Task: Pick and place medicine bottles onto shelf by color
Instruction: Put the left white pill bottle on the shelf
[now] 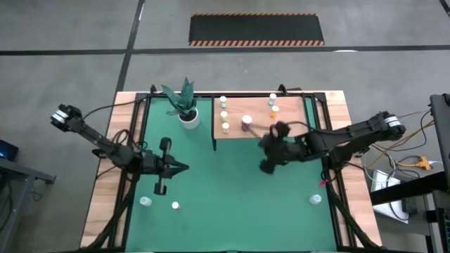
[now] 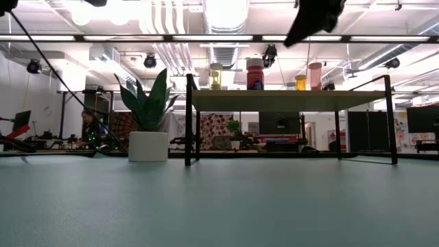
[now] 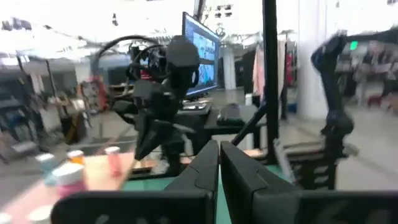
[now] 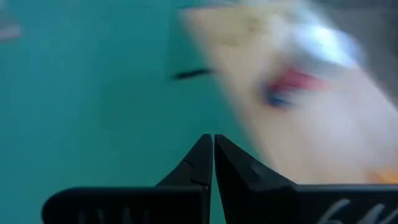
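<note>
We see the right pincer (image 1: 269, 150), closed and empty, apparently just off the shelf (image 1: 295, 118) front edge; left pincer (image 1: 184, 167), closed and empty, is held high above the left part of the worktop.

open green mat (image 1: 232, 190) mid-table; plant (image 1: 184, 105) and shelf (image 1: 295, 123) block the far side.

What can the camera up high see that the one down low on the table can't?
Only the high view shows three small bottles on the green mat: two near the left, one on the right, plus both whole arms. Only the low view shows the room behind, with a person. Both show the plant and the shelf with bottles on it.
</note>
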### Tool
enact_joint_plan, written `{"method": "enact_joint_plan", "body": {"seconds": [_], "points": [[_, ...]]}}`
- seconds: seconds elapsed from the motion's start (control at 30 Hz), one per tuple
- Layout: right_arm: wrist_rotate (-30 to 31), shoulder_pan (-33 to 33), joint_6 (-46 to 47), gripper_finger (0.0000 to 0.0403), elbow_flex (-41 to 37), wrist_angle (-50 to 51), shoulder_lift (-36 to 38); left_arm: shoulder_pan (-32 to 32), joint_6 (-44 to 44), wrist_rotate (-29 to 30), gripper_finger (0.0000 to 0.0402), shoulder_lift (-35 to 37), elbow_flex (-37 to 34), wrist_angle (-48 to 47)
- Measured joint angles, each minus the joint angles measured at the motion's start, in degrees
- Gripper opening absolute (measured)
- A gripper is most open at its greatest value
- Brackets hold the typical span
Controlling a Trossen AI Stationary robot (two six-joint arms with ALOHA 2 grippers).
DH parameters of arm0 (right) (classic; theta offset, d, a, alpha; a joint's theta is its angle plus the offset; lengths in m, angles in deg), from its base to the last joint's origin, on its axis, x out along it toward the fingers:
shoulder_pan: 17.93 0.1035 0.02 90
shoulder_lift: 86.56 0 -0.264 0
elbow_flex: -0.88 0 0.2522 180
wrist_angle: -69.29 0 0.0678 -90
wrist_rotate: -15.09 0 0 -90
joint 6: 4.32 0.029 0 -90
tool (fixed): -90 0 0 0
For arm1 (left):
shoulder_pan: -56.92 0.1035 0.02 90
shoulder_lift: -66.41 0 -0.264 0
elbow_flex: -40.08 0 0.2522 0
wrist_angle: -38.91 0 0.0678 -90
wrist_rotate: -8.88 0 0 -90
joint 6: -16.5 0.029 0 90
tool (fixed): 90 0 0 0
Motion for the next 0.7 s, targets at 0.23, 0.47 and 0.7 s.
{"method": "enact_joint_plan", "body": {"seconds": [0.23,0.47,0.7], "points": [[-17.29,5.52,-22.43,0.0008,-10.31,-22.65,4.41,-0.14,-16.37,-0.01,0.0000,-11.88,5.53,2.69],[-17.74,6.17,-31.47,0.0008,-20.47,-36.22,10.36,-4.14,-44.20,0.01,0.0000,-18.89,18.38,-19.42],[-18.17,6.28,-31.96,0.0008,-26.09,-39.33,14.24,-11.30,-96.99,-16.82,0.0000,-26.73,36.99,-75.00]]}}
